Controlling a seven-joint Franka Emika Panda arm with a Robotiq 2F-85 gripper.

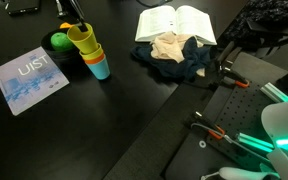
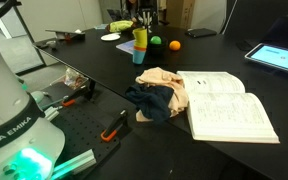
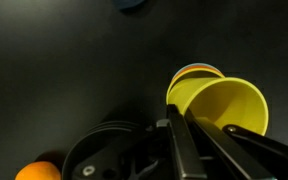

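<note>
We see the gripper (image 3: 181, 126) pinched on the thin rim of a smooth yellow cup (image 3: 227, 108), tilted over tapered stacked cups (image 1: 98, 63) on the matte black surface (image 1: 104, 110). A round orange ball (image 3: 36, 171) lies near.

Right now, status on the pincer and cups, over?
Pincer shut on yellow cup rim. Cup tilted over stack. Green ball beside stack, orange ball close by.
</note>
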